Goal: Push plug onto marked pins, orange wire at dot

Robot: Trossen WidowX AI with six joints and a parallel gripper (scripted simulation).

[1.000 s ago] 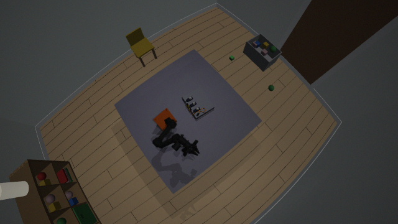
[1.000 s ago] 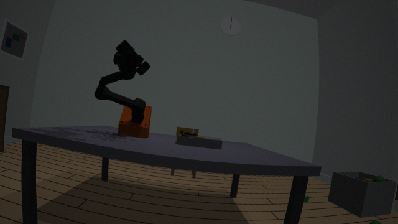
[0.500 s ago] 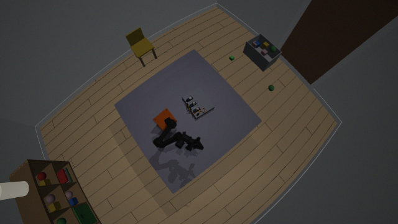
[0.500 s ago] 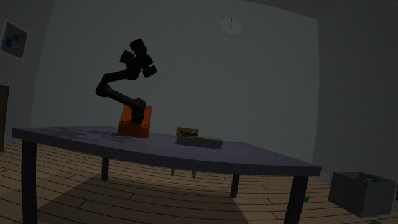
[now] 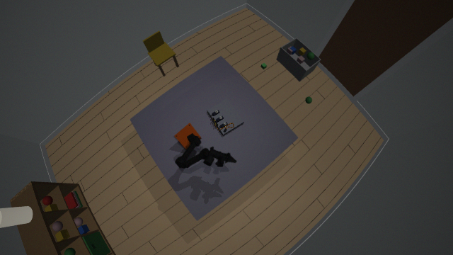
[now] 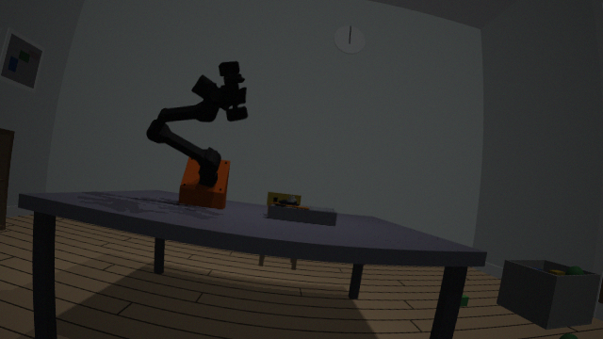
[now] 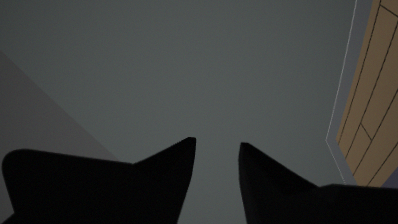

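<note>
The grey holder (image 5: 233, 129) (image 6: 301, 216) sits on the table (image 5: 262, 142) (image 6: 400, 237). Several small dark servo-like bodies with pale discs lie in it; one servo (image 5: 224, 125) is beside a looped orange lead (image 5: 231, 125). The plug, the metal pins, the coloured band and its dot are too small and dark to make out. My gripper (image 7: 217, 148) is partly open, with a gap and nothing between the fingertips. It is high above the table, away from the holder, and the wrist view shows only wall and floor beyond it.
The arm's orange base (image 5: 185, 135) (image 6: 203, 195) stands on the table beside the holder. A yellow chair (image 5: 162, 54) (image 6: 271, 196) stands on the floor beyond the table. A grey toy bin (image 5: 291, 66) (image 6: 548, 301) and a wooden shelf (image 5: 26, 202) stand farther off.
</note>
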